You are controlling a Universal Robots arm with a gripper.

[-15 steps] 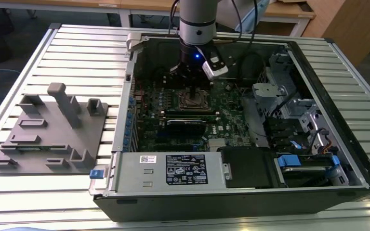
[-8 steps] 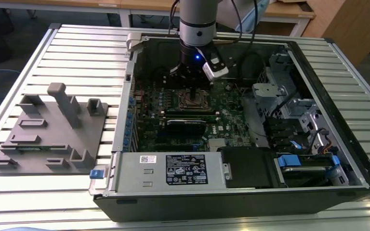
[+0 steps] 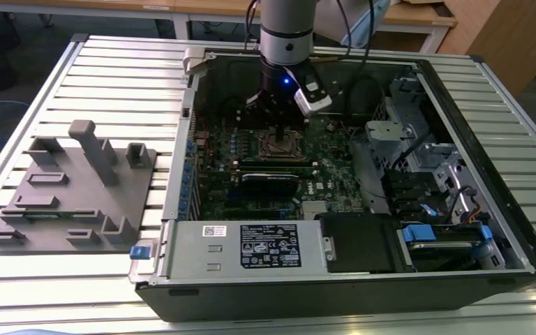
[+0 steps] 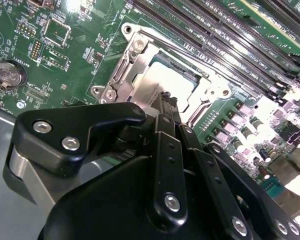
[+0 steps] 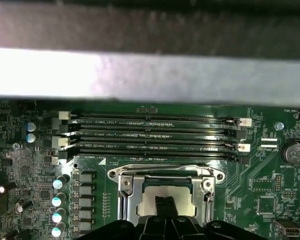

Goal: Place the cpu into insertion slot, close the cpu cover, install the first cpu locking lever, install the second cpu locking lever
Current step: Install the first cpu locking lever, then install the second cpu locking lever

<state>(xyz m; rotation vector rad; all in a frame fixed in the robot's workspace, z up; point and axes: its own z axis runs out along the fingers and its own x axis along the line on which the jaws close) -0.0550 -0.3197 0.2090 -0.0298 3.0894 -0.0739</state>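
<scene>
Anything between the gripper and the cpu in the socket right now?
Nothing visible. In both wrist views the gripper sits directly over the cpu, which lies in the insertion slot. The cpu cover frames the chip and its window leaves the top exposed. Whether the tips touch the chip cannot be told.

Gripper [image 4: 166, 97]: black linkage, fingertips together (no gap visible) on the cpu [image 4: 162, 80]. Cpu: pale silver top, seated in the insertion slot [image 4: 137, 47], cpu cover [image 4: 121, 70] lying around it. Surroundings: green motherboard [image 4: 85, 30], long memory slots [image 4: 230, 30], coin battery [image 4: 9, 73].
</scene>
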